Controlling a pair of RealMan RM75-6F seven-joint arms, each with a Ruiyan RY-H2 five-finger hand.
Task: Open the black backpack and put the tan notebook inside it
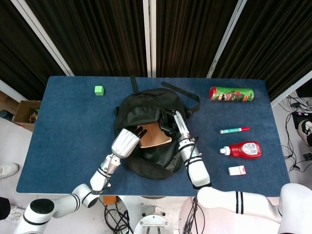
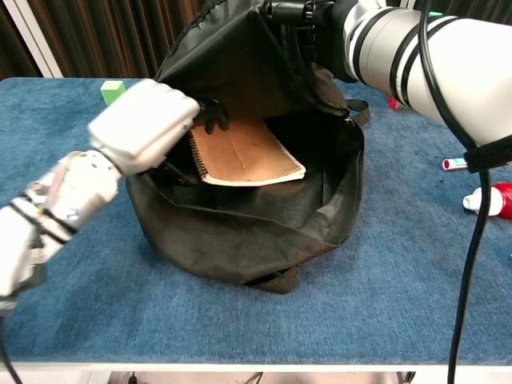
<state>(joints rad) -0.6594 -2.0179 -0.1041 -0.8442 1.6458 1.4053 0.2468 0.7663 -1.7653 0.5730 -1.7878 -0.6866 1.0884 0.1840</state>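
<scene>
The black backpack (image 1: 146, 161) (image 2: 240, 240) lies in the middle of the blue table with its mouth wide open toward me. The tan spiral notebook (image 1: 156, 135) (image 2: 244, 152) lies inside the opening, tilted, its cover showing. My left hand (image 1: 126, 142) (image 2: 148, 124) reaches into the mouth from the left and lets go of the notebook's left, spiral end with its dark fingers (image 2: 212, 114). My right hand (image 1: 170, 122) (image 2: 308, 12) holds the backpack's upper flap lifted above the notebook. The bag's far interior is hidden.
A green cube (image 1: 99, 90) (image 2: 113, 90) sits at the back left. To the right of the bag lie a green can (image 1: 231, 93), a red-capped pen (image 1: 234, 130), a red bottle (image 1: 241, 149) and a small red-and-white box (image 1: 237, 170).
</scene>
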